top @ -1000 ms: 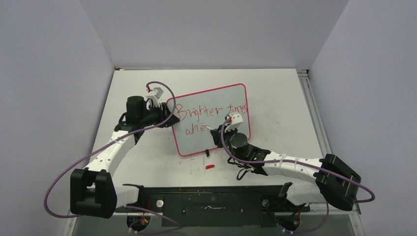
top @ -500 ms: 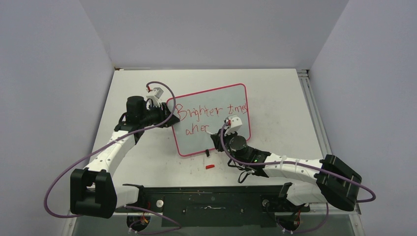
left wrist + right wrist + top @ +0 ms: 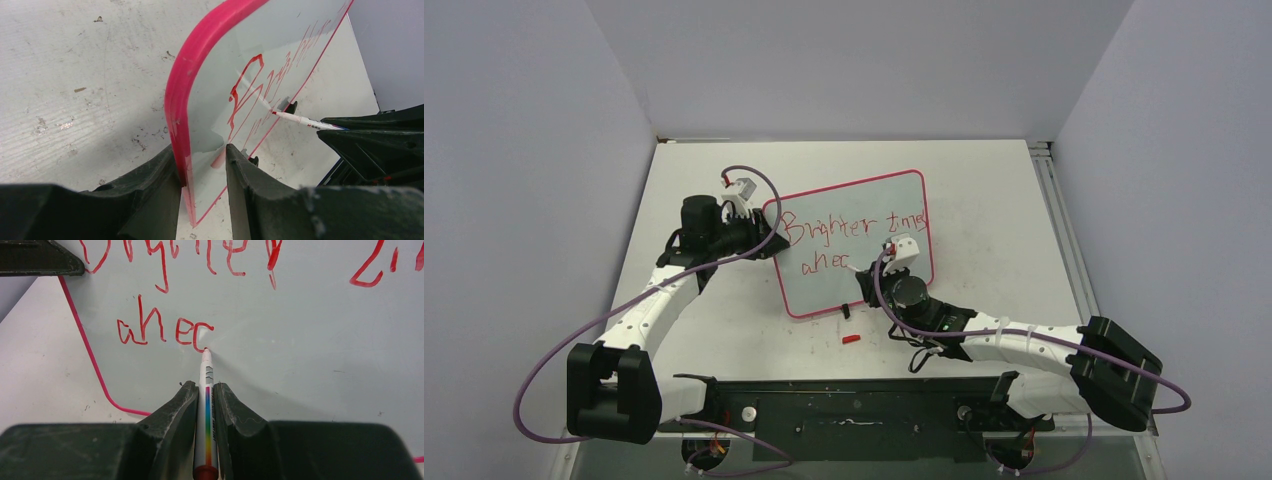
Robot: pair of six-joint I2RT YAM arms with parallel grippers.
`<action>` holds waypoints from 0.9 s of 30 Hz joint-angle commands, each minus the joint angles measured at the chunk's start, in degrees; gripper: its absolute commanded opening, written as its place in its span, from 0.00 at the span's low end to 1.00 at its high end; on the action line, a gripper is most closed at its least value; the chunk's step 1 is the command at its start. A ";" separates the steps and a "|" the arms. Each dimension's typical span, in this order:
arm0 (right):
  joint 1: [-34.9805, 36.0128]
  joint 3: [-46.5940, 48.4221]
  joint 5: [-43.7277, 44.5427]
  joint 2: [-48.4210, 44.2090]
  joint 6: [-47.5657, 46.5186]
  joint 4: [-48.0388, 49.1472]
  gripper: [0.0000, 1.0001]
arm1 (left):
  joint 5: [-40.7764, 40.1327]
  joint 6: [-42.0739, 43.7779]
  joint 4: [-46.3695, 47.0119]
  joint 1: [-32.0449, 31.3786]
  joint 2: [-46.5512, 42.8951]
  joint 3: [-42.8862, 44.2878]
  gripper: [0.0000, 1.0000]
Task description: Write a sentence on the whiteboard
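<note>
The whiteboard (image 3: 824, 292) lies between the two arms. The left gripper (image 3: 202, 155) is clenched on the whiteboard's left edge, pinning it. The right gripper (image 3: 206, 392) grasps a marker (image 3: 207, 372), whose tip touches the whiteboard's lower left part. The sentence (image 3: 849, 228) starts with "Brighter" along the whiteboard's upper part. Below that stand "ahe" and an open curve. The step in hand looks like writing the last word. Next, the curve likely needs closing into an "a", then a "d" to its right, under light, even pressure.
</note>
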 commanded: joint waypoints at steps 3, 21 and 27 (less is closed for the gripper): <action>-1.24 2.84 2.65 0.03 -2.23 4.60 0.05 | 2.10 -0.26 1.89 0.05 -1.04 2.30 0.34; -1.87 2.08 1.51 -0.01 -1.63 3.79 0.05 | 2.18 -0.25 1.84 0.03 -0.86 2.29 0.34; -1.52 0.65 0.37 -0.21 0.07 2.58 0.05 | 2.18 -0.26 1.84 0.05 -0.80 2.30 0.34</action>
